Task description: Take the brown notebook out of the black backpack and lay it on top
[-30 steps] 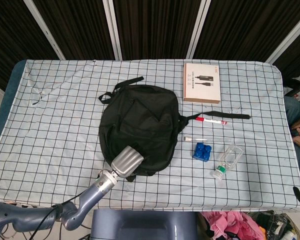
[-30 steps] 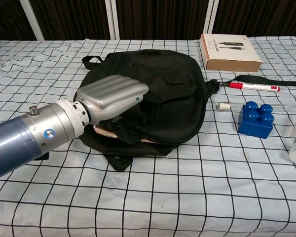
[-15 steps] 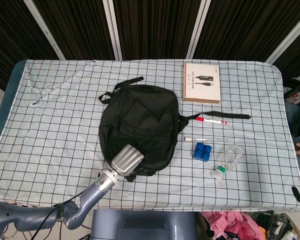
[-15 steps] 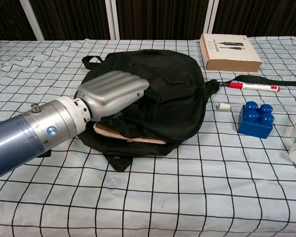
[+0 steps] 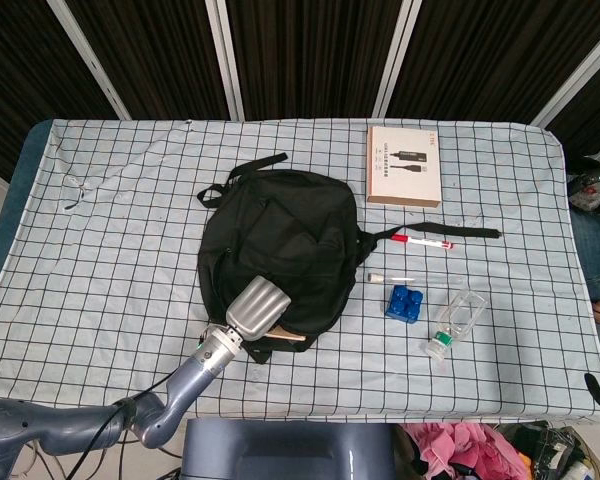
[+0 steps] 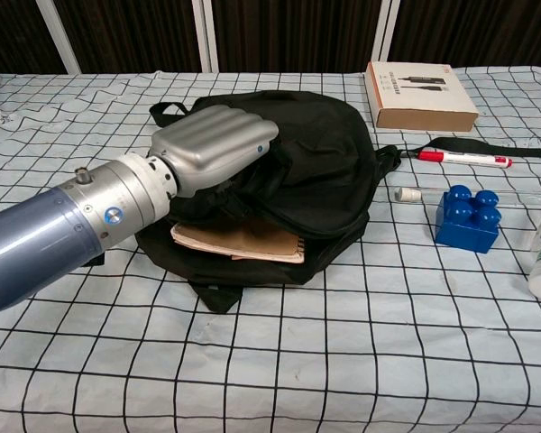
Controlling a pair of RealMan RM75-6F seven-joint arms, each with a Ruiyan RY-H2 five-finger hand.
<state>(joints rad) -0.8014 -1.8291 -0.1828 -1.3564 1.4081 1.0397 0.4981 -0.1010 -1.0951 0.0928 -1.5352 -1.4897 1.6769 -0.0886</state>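
Left hand (image 6: 215,149) at the near mouth of the backpack (image 6: 316,153), which lies flat on the checked counter (image 6: 343,361). The fingers curl down over the upper flap of black fabric and appear to lift it; the fingertips are hidden behind the knuckles, so whether they pinch the cloth or merely hook it cannot be told. The notebook (image 6: 243,242) lies in the opening just below the hand, its near edge and a spiral-bound corner showing, the rest still under the flap. In the head view the same hand (image 5: 257,306) covers the backpack's (image 5: 280,240) near rim and only a brown sliver of the notebook (image 5: 288,335) shows beside it. The right hand is in neither view.

Step in hand, as judged: opening the mouth to free the notebook. To do it well, keep the flap raised clear of the cover so the spiral does not snag the fabric; grasp the exposed near edge rather than the corner; draw it toward the robot along the counter, level, before lifting; then set it flat on the backpack's broad upper panel.

A box (image 6: 421,94), pen (image 6: 464,160), strap (image 6: 487,146) and blue block (image 6: 469,216) lie to the right, well apart from the work.
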